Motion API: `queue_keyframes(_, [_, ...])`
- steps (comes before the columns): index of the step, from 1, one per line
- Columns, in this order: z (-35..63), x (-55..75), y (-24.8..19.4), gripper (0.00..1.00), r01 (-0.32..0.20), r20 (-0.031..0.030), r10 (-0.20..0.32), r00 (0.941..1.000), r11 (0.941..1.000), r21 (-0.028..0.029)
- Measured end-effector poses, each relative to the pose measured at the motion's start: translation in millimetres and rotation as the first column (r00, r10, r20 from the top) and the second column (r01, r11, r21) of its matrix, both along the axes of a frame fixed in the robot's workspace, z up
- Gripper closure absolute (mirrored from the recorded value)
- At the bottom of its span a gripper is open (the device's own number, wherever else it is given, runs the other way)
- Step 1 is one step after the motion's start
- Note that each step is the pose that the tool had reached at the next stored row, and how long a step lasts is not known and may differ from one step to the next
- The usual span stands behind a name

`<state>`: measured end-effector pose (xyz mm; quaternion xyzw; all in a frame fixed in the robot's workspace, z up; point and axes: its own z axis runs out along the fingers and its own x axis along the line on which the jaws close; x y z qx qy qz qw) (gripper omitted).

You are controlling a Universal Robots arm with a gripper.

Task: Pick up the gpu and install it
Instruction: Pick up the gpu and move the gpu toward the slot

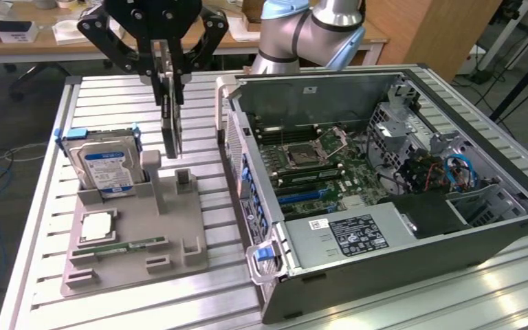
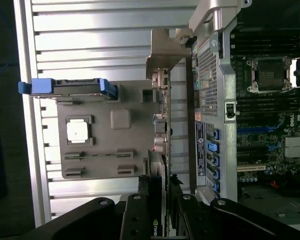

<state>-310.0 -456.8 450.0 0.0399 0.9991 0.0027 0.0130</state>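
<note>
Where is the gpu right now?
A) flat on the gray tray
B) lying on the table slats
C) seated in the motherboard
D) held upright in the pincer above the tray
D: the gpu hangs edge-down from the pincer over the gray tray, outside the computer case.

On the tabletop point(image 1: 35, 227): computer case point(image 1: 401, 227). Parts tray point(image 1: 168, 227) just beside the computer case, on the exterior view's left; hard drive point(image 1: 106, 168) upright in the tray. The gpu point(image 1: 170, 130) in the end effector point(image 1: 168, 69) above the tray, between hard drive and computer case
</note>
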Motion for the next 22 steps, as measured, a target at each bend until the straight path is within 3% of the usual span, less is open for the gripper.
queue_keyframes(14, [-0.1, 0.3, 0.0, 0.74, 0.0, 0.0001, 0.0, 1.0, 1.0, 0.0])
queue_keyframes(22, [-1.2, 36.0, 0.7, 0.74, 0.0, 0.0001, 0.0, 1.0, 1.0, 0.0])
